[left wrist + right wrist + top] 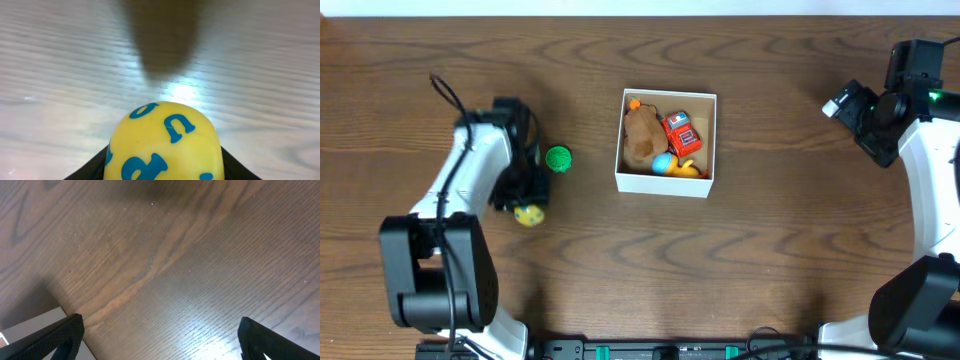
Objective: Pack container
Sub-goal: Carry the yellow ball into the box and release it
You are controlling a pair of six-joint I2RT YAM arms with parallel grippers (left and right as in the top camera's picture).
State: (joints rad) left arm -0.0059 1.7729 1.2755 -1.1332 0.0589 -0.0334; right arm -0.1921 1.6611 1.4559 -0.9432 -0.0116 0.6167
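The container is a square white box with a tan inside at the table's middle. It holds a brown plush toy, a red toy, a blue ball and a yellow toy. My left gripper is shut on a yellow ball with blue letters, low over the table left of the container. A green ball lies on the table just right of the left arm. My right gripper is open and empty, far right of the container.
A corner of something white shows at the lower left of the right wrist view. The arm bases stand at the table's front edge.
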